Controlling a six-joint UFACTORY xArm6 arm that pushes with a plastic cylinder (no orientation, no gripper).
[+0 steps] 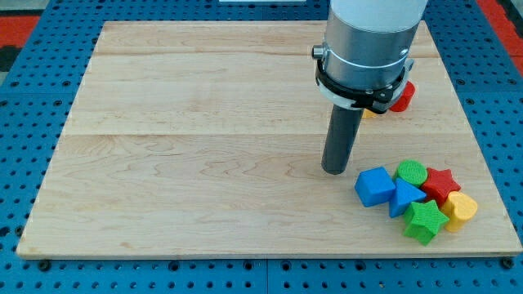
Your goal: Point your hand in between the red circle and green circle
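Observation:
My tip (334,170) rests on the wooden board (204,147), right of centre. The green circle (411,172) lies to the tip's right, at the top of a cluster of blocks. The red circle (403,96) sits near the view's upper right, partly hidden behind the arm's grey body (368,49); a bit of a yellow block (370,113) shows beside it. The tip stands to the left of the line between the two circles, nearer the green one.
The cluster at the lower right also holds a blue cube (375,186), a blue triangle-like block (404,198), a red star (440,184), a green star (425,221) and a yellow block (461,208). Blue pegboard surrounds the board.

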